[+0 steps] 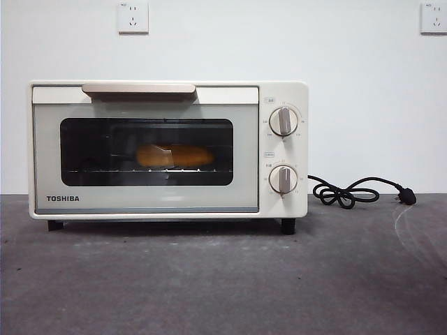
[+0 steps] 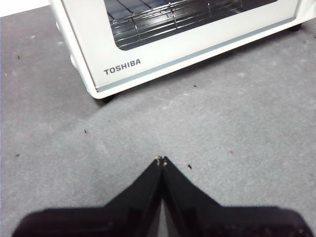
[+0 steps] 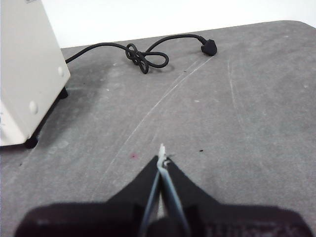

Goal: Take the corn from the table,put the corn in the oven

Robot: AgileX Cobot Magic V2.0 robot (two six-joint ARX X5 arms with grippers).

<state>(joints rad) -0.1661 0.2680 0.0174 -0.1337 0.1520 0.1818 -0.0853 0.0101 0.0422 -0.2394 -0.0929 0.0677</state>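
The corn [image 1: 174, 155] lies inside the oven [image 1: 167, 150], on the wire rack, and it shows as a yellow shape through the dark glass. The oven door [image 1: 145, 157] is shut, with its bar handle [image 1: 138, 88] up at the top. So the job looks done, or very nearly done.

The left gripper [image 2: 161, 160] sits low over the desk [image 2: 237, 148], near the front corner of the oven where the name TOSHIBA is. Its two jaws are pressed tight together and it holds nothing. The right gripper [image 3: 162, 157] is over the desk on the other side of the oven, near the black cord [image 3: 145, 57]. Its jaws are closed too, and it holds nothing.

Not much can go wrong now, but a few things could. The left gripper is close to the oven, so a careless swing could bump the oven and push it across the desk. A bump could also roll the corn on the rack. The cord lies loose in a knot with its plug [image 3: 209, 48] on the desk. If the right gripper moves low that way, it could catch the cord and tug the oven.
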